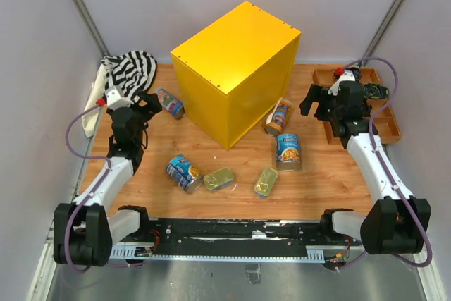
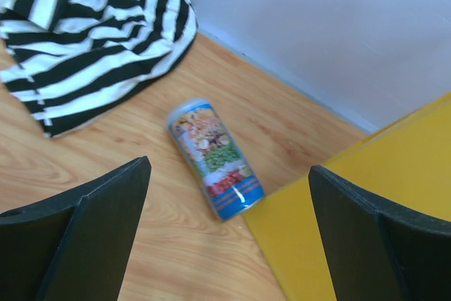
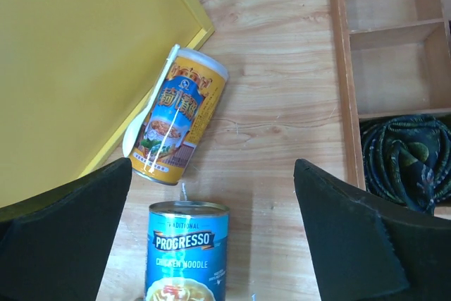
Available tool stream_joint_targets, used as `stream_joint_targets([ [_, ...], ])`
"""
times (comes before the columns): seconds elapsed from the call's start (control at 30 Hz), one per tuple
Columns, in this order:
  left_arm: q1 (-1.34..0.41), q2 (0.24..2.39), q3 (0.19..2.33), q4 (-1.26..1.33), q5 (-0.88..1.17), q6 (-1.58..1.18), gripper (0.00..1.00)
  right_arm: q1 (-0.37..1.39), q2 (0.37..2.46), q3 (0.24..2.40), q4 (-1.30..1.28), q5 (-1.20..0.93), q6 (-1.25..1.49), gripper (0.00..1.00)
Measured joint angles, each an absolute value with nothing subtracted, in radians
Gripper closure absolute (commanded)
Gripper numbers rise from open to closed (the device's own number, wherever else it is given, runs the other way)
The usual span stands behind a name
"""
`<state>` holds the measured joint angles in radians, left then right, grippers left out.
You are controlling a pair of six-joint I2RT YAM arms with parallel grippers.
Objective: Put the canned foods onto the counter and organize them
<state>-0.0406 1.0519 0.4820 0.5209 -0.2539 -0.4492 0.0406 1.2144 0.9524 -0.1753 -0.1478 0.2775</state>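
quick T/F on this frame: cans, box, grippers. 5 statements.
1. No can sits on the yellow box. True.
2. The left gripper and right gripper are both open and empty. True.
3. The striped cloth lies in the wooden tray. False: it lies on the table, far left.
4. The two gold tins are stacked. False: they lie apart.
5. The slim can near the left gripper stands upright. False: it lies on its side.

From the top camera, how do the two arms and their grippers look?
The left arm and right arm have white links, black joints and black bases. A purple cable loops beside each. The left gripper and right gripper are black with broad flat fingers. A small red knob sits near each wrist.
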Motion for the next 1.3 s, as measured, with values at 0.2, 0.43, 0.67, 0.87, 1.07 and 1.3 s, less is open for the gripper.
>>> stream_joint_targets([
  [0.2,-0.040,1.204,0.734,0.250,-0.207,-0.611,0.01,0.040,1.204,0.970,-0.207,-0.150,0.350,0.02],
  [0.43,-0.038,1.447,1.055,-0.114,-0.212,-0.811,0.01,0.040,1.187,0.970,-0.206,-0.138,0.406,0.02],
  [0.67,-0.036,1.571,1.166,-0.321,-0.221,-0.962,0.01,0.017,1.189,0.973,-0.215,-0.101,0.426,0.02],
  [0.87,-0.036,1.668,1.201,-0.384,-0.218,-1.043,0.01,0.017,1.190,0.973,-0.212,-0.101,0.431,0.02],
  [1.07,-0.035,1.764,1.284,-0.408,-0.216,-1.090,0.01,0.017,1.219,0.973,-0.189,-0.116,0.442,0.02],
  [1.3,-0.034,1.874,1.426,-0.415,-0.231,-1.096,0.01,0.017,1.236,0.973,-0.184,-0.129,0.442,0.01],
])
